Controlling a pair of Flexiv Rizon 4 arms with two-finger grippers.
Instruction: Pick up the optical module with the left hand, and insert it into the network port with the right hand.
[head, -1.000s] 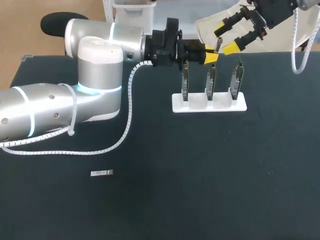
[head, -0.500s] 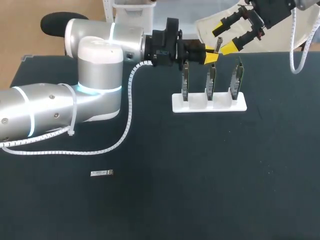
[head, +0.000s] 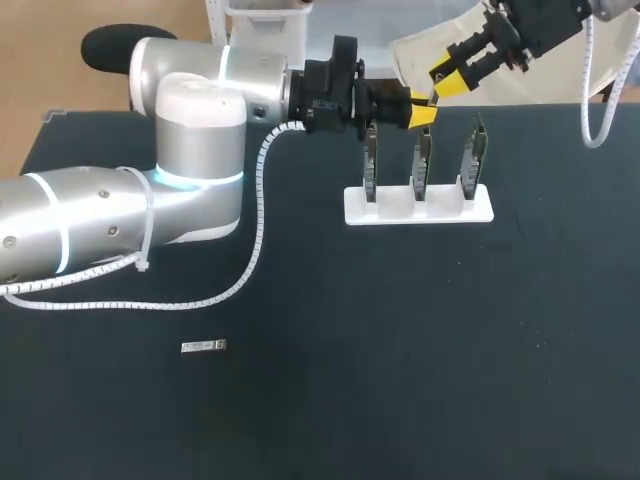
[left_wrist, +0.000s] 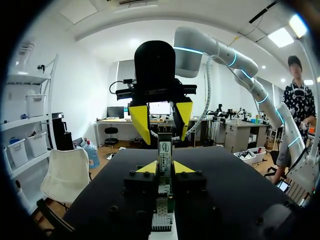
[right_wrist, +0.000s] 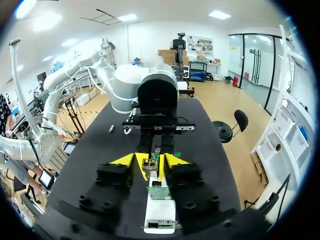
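A small silver optical module (head: 437, 100) hangs in the air at the back of the table, above the middle card of the stand. My left gripper (head: 420, 113) is shut on its near end, as the left wrist view shows, where the module (left_wrist: 164, 147) stands up from between the yellow tips (left_wrist: 164, 167). My right gripper (head: 447, 78) comes in from the upper right, and its fingers (left_wrist: 140, 122) are closing around the module's other end. In the right wrist view the module (right_wrist: 150, 167) sits between that gripper's (right_wrist: 154, 162) closing yellow tips.
A white stand (head: 400, 212) holds three upright network cards (head: 423, 160) directly below both grippers. A second optical module (head: 204, 347) lies flat on the black table at the front left. My left arm spans the table's back left.
My right gripper's fingers have gone from wide open to partly closed around the module's end. The left arm and its gripper have not moved.
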